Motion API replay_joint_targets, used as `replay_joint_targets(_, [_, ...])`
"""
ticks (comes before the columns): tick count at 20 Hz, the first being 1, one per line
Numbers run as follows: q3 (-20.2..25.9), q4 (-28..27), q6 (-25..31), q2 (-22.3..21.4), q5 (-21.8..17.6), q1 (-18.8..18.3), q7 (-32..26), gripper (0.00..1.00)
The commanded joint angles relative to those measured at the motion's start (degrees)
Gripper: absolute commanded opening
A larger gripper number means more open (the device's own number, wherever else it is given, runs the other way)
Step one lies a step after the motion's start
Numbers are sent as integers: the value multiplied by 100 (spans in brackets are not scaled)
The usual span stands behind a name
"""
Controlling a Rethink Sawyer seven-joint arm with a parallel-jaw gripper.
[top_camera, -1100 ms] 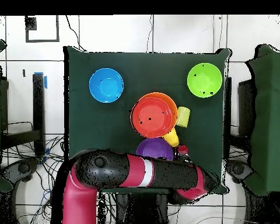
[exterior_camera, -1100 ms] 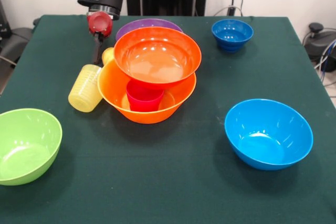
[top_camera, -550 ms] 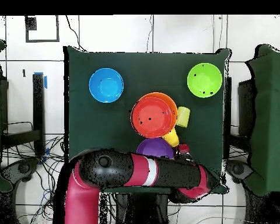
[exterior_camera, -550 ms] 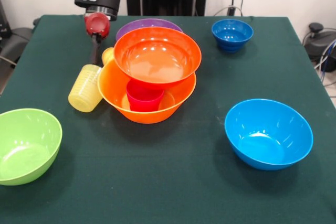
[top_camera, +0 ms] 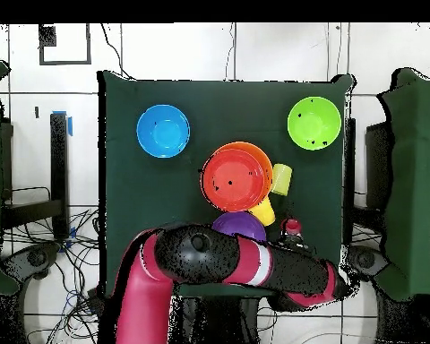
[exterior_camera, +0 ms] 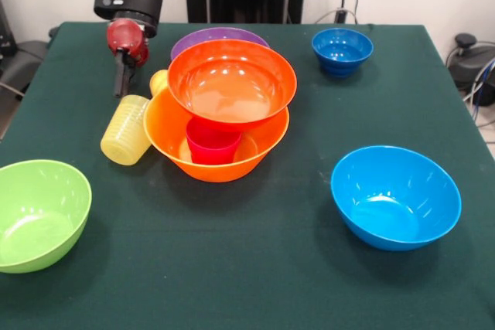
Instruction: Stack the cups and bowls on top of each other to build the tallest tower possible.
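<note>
Lifting away toward ten o'clock, the gripper [exterior_camera: 121, 86] has left the ribbed pale yellow cup [exterior_camera: 125, 130] lying on its side against the tower [exterior_camera: 224, 110] at table centre. Whether its fingers are parted or closed, I cannot tell; the cup remains unstacked

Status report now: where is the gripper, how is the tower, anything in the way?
Gripper empty, above the table beside the tipped pale yellow cup. Tower: red-orange bowl resting on red cup inside orange-yellow bowl. Nothing blocking.

red-orange bowl [exterior_camera: 232, 83] rests tilted on a red-pink cup [exterior_camera: 212, 144] inside the orange-yellow bowl [exterior_camera: 174, 138], ribbed yellow cup [exterior_camera: 126, 130] alongside.
</note>
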Motion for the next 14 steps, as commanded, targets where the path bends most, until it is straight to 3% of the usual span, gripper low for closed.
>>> replay_joint_targets(1, [993, -438, -218, 348, 391, -45, 325, 100])
replay_joint_targets(8, [915, -786, -20, 601, 586, 129, 118, 100])
replay_joint_targets(14, [1090, -646, 721, 160, -278, 153, 1283, 100])
